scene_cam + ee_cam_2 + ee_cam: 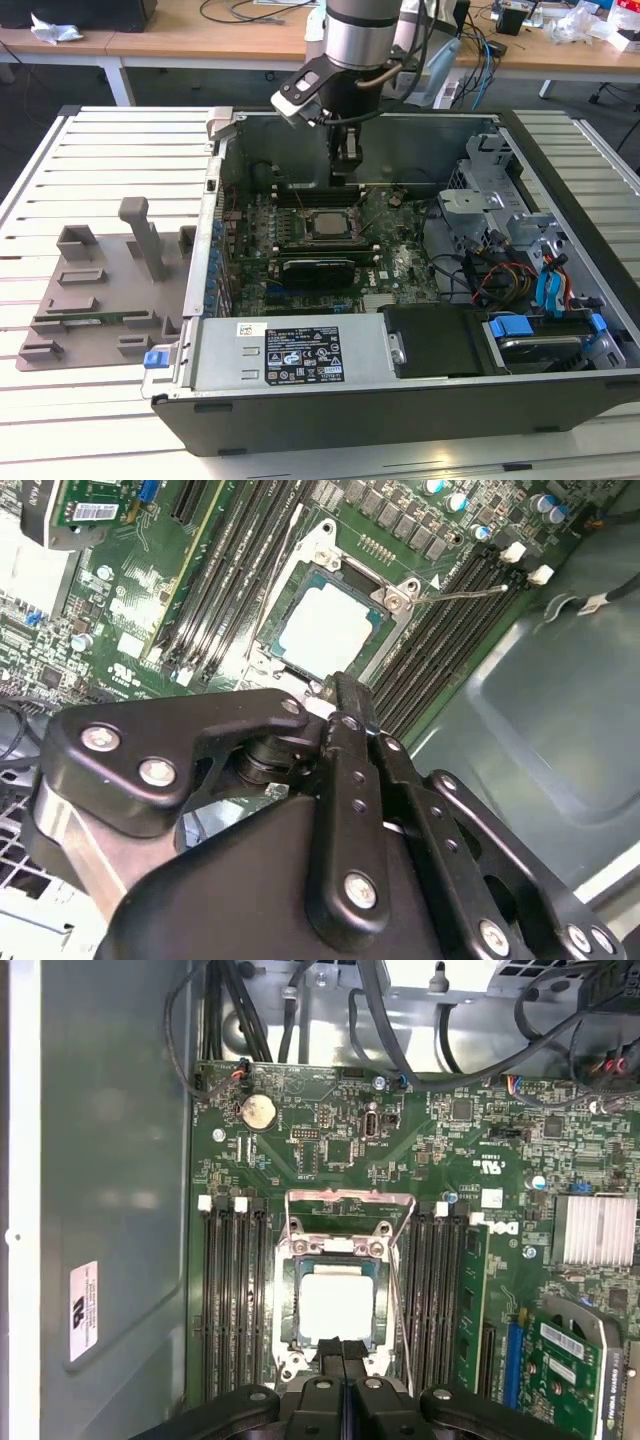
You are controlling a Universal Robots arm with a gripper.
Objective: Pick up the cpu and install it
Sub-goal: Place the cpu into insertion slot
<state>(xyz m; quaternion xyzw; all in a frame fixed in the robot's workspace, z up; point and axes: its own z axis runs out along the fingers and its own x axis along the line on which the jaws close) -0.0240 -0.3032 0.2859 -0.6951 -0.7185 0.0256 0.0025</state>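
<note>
The cpu (336, 1304) lies flat in the black socket on the motherboard, its pale silver top facing up; I also see the cpu (328, 630) in the second wrist view and the cpu (325, 224) in the exterior view. The socket's hinged metal frame (350, 1200) stands open around it. My gripper (341, 1346) hovers just above one edge of the chip with its fingers pressed together and nothing between them. In the exterior view the gripper (348, 160) hangs inside the open computer case, above and behind the socket.
Memory slots (232, 1300) flank the socket on both sides. A green expansion card (580, 1360) and a finned heatsink (598, 1230) lie close by. The case wall (213, 215), power supply (290, 350) and cabled drive bays (520, 260) ring the board. A grey tray (100, 290) lies on the exterior view's left.
</note>
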